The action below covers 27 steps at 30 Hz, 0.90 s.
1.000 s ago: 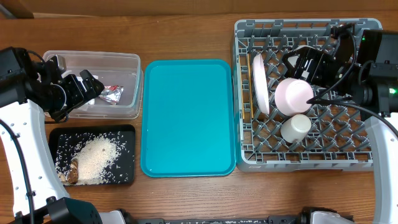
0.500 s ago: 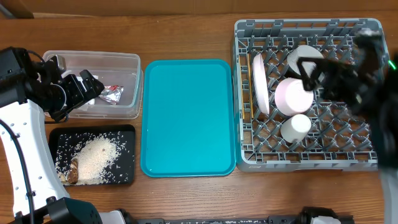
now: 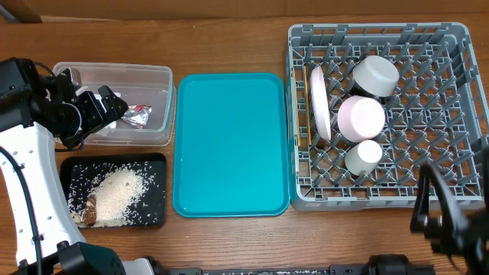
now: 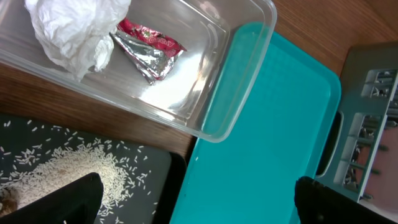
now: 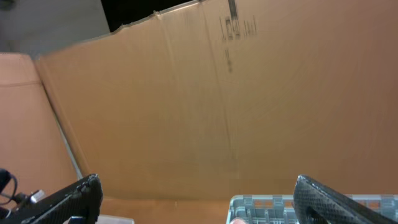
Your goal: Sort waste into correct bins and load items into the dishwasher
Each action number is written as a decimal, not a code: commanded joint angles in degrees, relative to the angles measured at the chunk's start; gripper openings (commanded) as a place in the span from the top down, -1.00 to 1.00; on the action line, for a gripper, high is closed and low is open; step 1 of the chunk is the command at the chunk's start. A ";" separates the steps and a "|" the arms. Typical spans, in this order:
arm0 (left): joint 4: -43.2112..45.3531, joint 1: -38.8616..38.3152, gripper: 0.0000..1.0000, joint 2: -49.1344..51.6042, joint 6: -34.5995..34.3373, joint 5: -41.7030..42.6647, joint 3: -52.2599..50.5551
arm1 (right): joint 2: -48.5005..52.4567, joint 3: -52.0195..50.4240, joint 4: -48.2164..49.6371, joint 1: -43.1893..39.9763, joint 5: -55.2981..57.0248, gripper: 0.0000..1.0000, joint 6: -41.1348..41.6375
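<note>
Grey rack holds dishes; clear tub napkin, wrapper; left claw, right claw open.

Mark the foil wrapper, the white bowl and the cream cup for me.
foil wrapper [image 4: 148,55], left wrist view, silver fold.
white bowl [image 3: 375,75], overhead view, outer wall.
cream cup [image 3: 361,160], overhead view, body.

Left arm, left of teal tray: glossy white shell link, boxy black joint housings, thin black cables looping alongside. Left gripper all black and blocky. Left fingers matte black, plain, rounded edges. Right arm, below-right of teal tray: black, blurred, detail unreadable. Right fingers black with fine speckled weave texture and pale edge highlights. Black base housings below-left of teal tray.
</note>
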 commanded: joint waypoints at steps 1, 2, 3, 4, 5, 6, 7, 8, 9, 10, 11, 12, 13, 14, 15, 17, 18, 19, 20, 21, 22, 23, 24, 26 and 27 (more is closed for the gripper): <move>0.07 -0.13 -1.00 -0.42 -0.76 -0.35 0.98 | -5.90 -9.55 3.80 0.94 3.21 -1.00 0.02; 0.07 -0.13 -1.00 -0.42 -0.79 -0.35 0.98 | -8.57 -14.23 6.75 0.94 3.21 -1.00 0.02; 0.07 -0.13 -1.00 -0.42 -0.79 -0.35 0.98 | -10.19 -17.62 9.05 0.94 3.19 -1.00 0.04; 0.07 -0.13 -1.00 -0.42 -0.79 -0.35 0.98 | -11.61 -20.92 11.43 0.94 3.15 -1.00 0.07; 0.09 -0.13 -1.00 -0.42 -0.79 -0.35 0.98 | -12.74 -23.67 13.51 0.94 3.08 -1.00 0.11; 0.09 -0.13 -1.00 -0.42 -0.79 -0.35 0.98 | -13.84 -26.56 15.80 0.94 2.93 -1.00 0.48; 0.07 -0.13 -1.00 -0.42 -0.79 -0.35 0.98 | -15.26 -30.42 19.21 0.94 2.97 -1.00 1.64; 0.07 -0.13 -1.00 -0.42 -0.79 -0.35 0.98 | -16.11 -33.14 21.90 0.94 2.95 -1.00 2.05; 0.07 -0.13 -1.00 -0.42 -0.79 -0.35 0.98 | -16.98 -35.89 24.83 0.98 2.97 -0.99 2.71; 0.07 -0.13 -1.00 -0.42 -0.79 -0.35 0.98 | -17.88 -39.08 28.39 0.98 2.97 -1.00 3.37; 0.07 -0.13 -1.00 -0.42 -0.79 -0.35 0.98 | -18.64 -41.92 31.58 1.03 2.95 -1.00 3.67; 0.07 -0.13 -1.00 -0.42 -0.79 -0.35 0.98 | -19.61 -45.16 35.12 1.05 2.99 -1.00 4.52; 0.07 -0.13 -1.00 -0.42 -0.79 -0.35 0.98 | -20.39 -47.71 37.75 1.05 2.97 -1.00 4.61; 0.07 -0.13 -1.00 -0.42 -0.79 -0.35 0.98 | -21.20 -50.18 40.17 1.05 2.95 -1.00 4.63; 0.07 -0.13 -1.00 -0.42 -0.76 -0.35 0.98 | -22.69 -54.84 43.78 1.05 2.97 -1.00 4.79; 0.07 -0.13 -1.00 -0.42 -0.79 -0.35 0.98 | -23.23 -59.14 46.66 1.07 2.97 -1.00 4.79; 0.07 -0.13 -1.00 -0.42 -0.79 -0.35 0.98 | -23.23 -60.54 47.04 1.05 2.97 -1.00 4.79; 0.07 -0.13 -1.00 -0.42 -0.79 -0.35 0.98 | -23.23 -62.01 47.32 1.09 2.97 -1.00 4.76; 0.07 -0.13 -1.00 -0.42 -0.76 -0.35 0.98 | -23.23 -63.06 47.28 1.09 2.97 -1.00 4.79; 0.07 -0.13 -1.00 -0.42 -0.79 -0.35 0.98 | -23.23 -64.15 46.97 1.09 2.97 -1.00 4.76; 0.07 -0.13 -1.00 -0.42 -0.76 -0.35 0.98 | -23.23 -64.87 46.42 1.09 2.95 -1.00 4.79; 0.07 -0.13 -1.00 -0.42 -0.79 -0.35 0.98 | -23.23 -65.70 45.99 1.09 2.97 -1.00 4.76; 0.07 -0.13 -1.00 -0.42 -0.79 -0.35 0.98 | -23.23 -66.36 45.57 1.09 2.97 -0.99 4.76; 0.07 -0.13 -1.00 -0.42 -0.79 -0.35 0.98 | -23.23 -67.71 44.37 1.09 2.97 -1.00 4.76; 0.07 -0.13 -1.00 -0.42 -0.79 -0.35 0.98 | -23.23 -68.17 43.47 1.09 2.97 -1.00 4.76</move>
